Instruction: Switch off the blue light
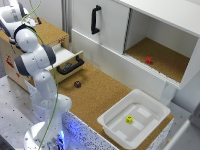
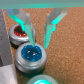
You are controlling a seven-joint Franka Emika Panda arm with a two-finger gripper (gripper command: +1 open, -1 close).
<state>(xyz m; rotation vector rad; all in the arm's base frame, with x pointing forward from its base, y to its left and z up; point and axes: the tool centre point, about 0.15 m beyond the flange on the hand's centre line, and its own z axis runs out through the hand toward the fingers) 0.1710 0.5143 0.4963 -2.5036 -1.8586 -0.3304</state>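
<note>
Blue light, a small glowing button dome in a grey ring, sits directly below the open gripper, whose two teal-lit fingers hang spread just above it over the cork surface, with a dark-red button just beside it.

Blue light: small round button, blue dome cap set in a grey metallic ring, seen from above in the wrist view. Cap glows light blue with bright speckles at its centre, so it reads as lit. Sits upright and flat on the brown cork-like surface. Position in frame: lower left of centre of the wrist picture. Not discernible in the exterior view; the upper-left corner where the arm reaches is too blurred.
</note>
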